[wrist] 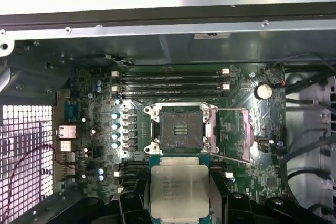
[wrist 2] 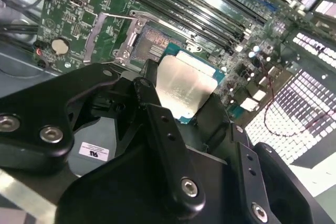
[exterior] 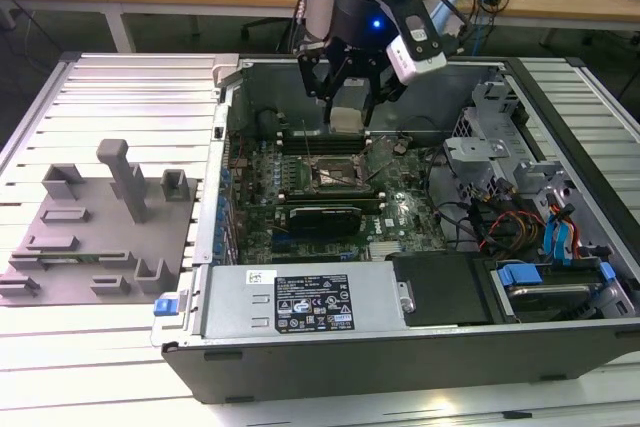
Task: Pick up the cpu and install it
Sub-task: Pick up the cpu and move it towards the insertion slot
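1. Gripper (wrist: 179, 206): jaws clamped on opposite edges of the cpu (wrist: 179, 190), held level, lid up, evidently for flat seating.
2. Open motherboard socket (wrist: 180, 128) lies below, just ahead, uncovered to receive it.
3. Memory slots (wrist: 170, 80) beyond.

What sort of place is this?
Probably a robotics lab: an open computer case on a slatted metal table, grey fixture blocks beside it, the end effector holding the cpu over its motherboard.

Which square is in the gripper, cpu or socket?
The cpu, silver-topped, clamped in the gripper; the dark socket sits open and empty, apart from it.
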